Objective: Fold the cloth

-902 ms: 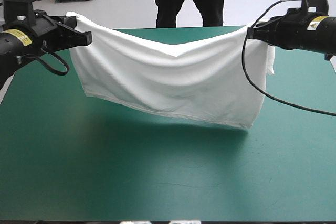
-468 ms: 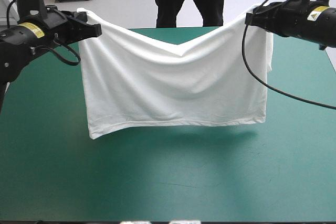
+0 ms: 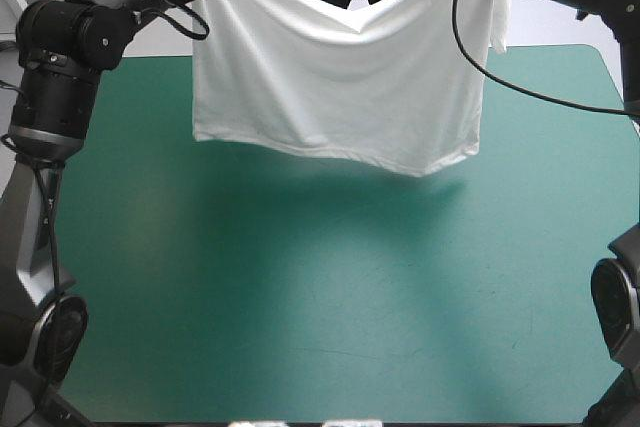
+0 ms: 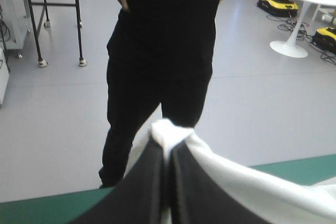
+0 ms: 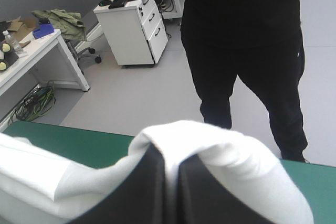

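1. T-shirt [image 3: 340,77]: white, short-sleeved, hanging in the air as a broad sheet above the far half of the desk [image 3: 300,327]. It is held at its two upper corners. The top edge sags into a V between the holds. The lower hem is clear of the teal-green cover and slants, lower on the right arm's side.
2. Left gripper [image 4: 167,148]: raised at the sheet's upper corner. Its black fingers [image 4: 147,187] are pressed almost together, pinching a small peak of the cloth between their tips.
3. Right gripper [image 5: 172,163]: raised at the other upper corner. Its fingers are likewise nearly closed on a rounded wad of cloth. A loose flap hangs outside this hold.
4. Stage, as judged: sheet lifted and spread, not yet laid down for a fold.
5. Hazards, as judged:
   - The left hold takes little cloth; a tug from spreading the arms wider could pull the corner free.
   - The slack V may land as a ridge or crease if the sheet is lowered without tension.
   - The slanted hem would touch down unevenly, skewing the fold line.
   - The loose flap could tuck underneath on landing.
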